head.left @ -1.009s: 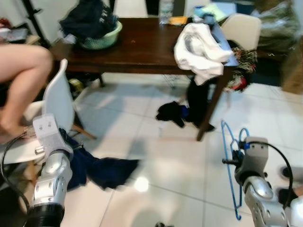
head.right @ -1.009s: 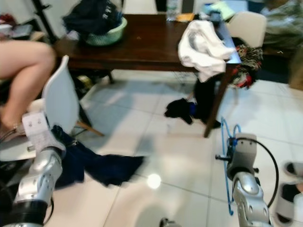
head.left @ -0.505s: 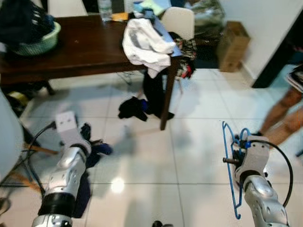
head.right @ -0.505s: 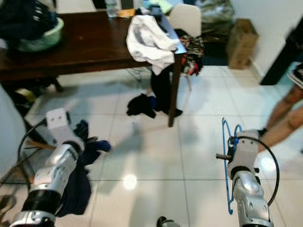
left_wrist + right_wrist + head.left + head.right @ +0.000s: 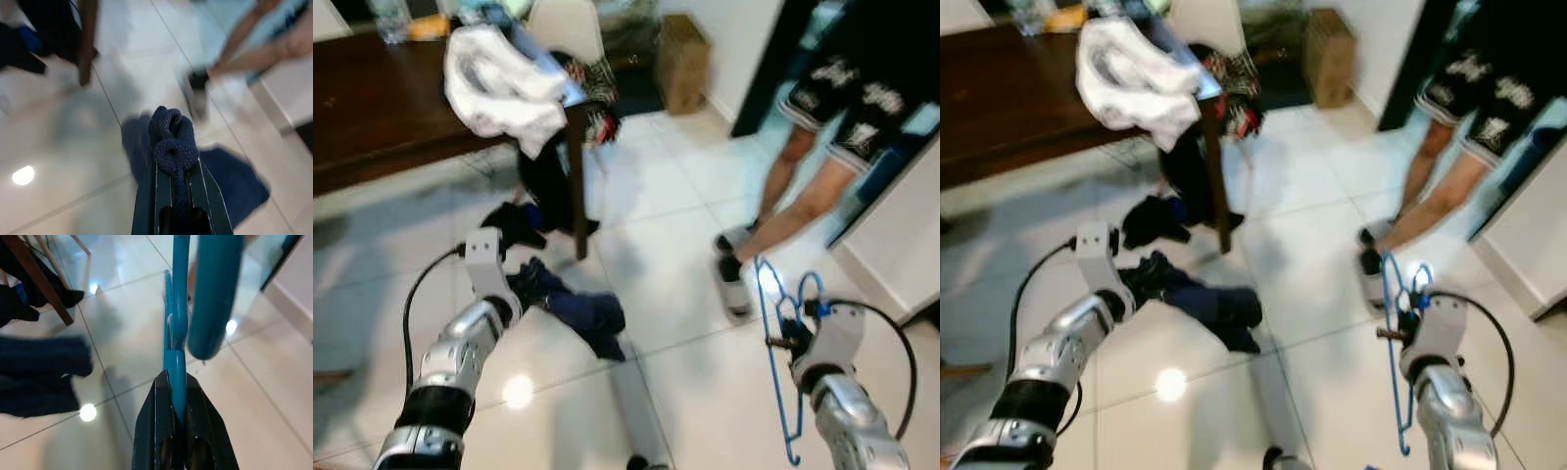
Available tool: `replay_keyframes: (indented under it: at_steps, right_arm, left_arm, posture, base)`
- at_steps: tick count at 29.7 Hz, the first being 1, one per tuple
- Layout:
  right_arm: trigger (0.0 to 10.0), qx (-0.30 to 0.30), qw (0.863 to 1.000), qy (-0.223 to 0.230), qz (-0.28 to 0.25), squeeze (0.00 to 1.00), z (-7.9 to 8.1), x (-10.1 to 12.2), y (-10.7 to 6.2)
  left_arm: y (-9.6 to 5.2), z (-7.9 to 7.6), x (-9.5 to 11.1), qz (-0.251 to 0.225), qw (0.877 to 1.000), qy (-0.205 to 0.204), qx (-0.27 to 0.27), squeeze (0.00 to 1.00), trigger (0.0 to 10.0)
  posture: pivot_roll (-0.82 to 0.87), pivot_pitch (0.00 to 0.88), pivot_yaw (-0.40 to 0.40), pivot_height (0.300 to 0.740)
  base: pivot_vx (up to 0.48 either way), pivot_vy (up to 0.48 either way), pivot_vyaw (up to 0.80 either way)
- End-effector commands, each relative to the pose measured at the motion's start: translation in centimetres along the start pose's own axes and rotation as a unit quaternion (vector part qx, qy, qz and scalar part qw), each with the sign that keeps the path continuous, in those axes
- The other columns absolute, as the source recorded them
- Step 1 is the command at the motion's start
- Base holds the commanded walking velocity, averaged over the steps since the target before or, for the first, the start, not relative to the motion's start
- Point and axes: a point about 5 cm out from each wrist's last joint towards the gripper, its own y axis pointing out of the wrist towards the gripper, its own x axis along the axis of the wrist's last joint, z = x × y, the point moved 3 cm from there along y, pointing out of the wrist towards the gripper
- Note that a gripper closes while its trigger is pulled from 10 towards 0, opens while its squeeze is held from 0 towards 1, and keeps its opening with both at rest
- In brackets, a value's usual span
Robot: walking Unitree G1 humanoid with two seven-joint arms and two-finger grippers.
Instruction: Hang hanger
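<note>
Hanger (image 5: 773, 343), blue and thin-framed, stands roughly upright at the robot's right side, its hook uppermost, above the pale tiled floor (image 5: 666, 196). The right tool (image 5: 178, 387) has its two black fingers (image 5: 154, 421) pressed together on the blue bar near the hook, as the right wrist view shows closely. The left tool (image 5: 176, 171) is closed on a dark blue knitted garment (image 5: 173, 142), whose bunched fold sits between the finger ends; the rest of that dark cloth hangs above the floor just beside the left arm (image 5: 460, 343). A second dark heap of clothing (image 5: 514, 220) lies by the leg of a dark wooden counter (image 5: 372, 108), which carries a crumpled white garment (image 5: 499, 83) draped over its corner. A pale chair (image 5: 568, 24) stands behind that corner, and a brown cardboard box (image 5: 680, 59) sits against the wall further back. A person (image 5: 822, 127) in dark printed shorts stands near the hanger, feet (image 5: 729, 279) on the tiles.
</note>
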Motion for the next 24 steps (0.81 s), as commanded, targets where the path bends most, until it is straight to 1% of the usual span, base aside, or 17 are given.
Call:
replay_keyframes:
  at_steps: [1,11,13,17,24]
  right_arm:
    - [10.0,0.001,1.000,-0.004,0.016,0.00,-0.14,-0.89,-0.09]
    - [10.0,0.017,0.999,0.002,0.035,0.00,-0.08,-1.17,-0.08]
    - [10.0,0.029,0.999,0.006,0.040,0.00,0.04,-1.35,0.02]
    - [10.0,0.043,0.998,0.009,0.044,0.00,0.20,-1.45,0.10]
    - [10.0,0.052,0.998,0.009,0.046,0.00,0.27,-1.46,0.14]
  left_arm:
    - [-0.18,0.34,-0.63,0.013,1.000,-0.006,-0.002,0.00,10.0]
    - [0.15,0.21,-0.86,0.020,0.999,-0.018,-0.023,0.00,10.0]
    - [0.27,-0.11,-1.11,0.031,0.998,-0.024,-0.047,0.00,10.0]
    - [0.36,-0.32,-1.28,0.039,0.997,-0.023,-0.062,0.00,10.0]
    - [0.43,-0.42,-1.34,0.043,0.996,-0.024,-0.069,0.00,10.0]
  posture:
    - [0.01,0.211,-0.014,0.740]
    - [0.01,0.194,-0.017,0.740]
    - [0.00,0.190,-0.017,0.740]
    - [0.01,0.191,-0.016,0.740]
    - [0.00,0.201,-0.016,0.740]
  base:
    - [0.000,0.000,-0.77]
    - [0.000,0.000,-0.77]
    - [0.000,0.000,-0.77]
    - [0.000,0.000,-0.77]
    - [0.000,0.000,-0.77]
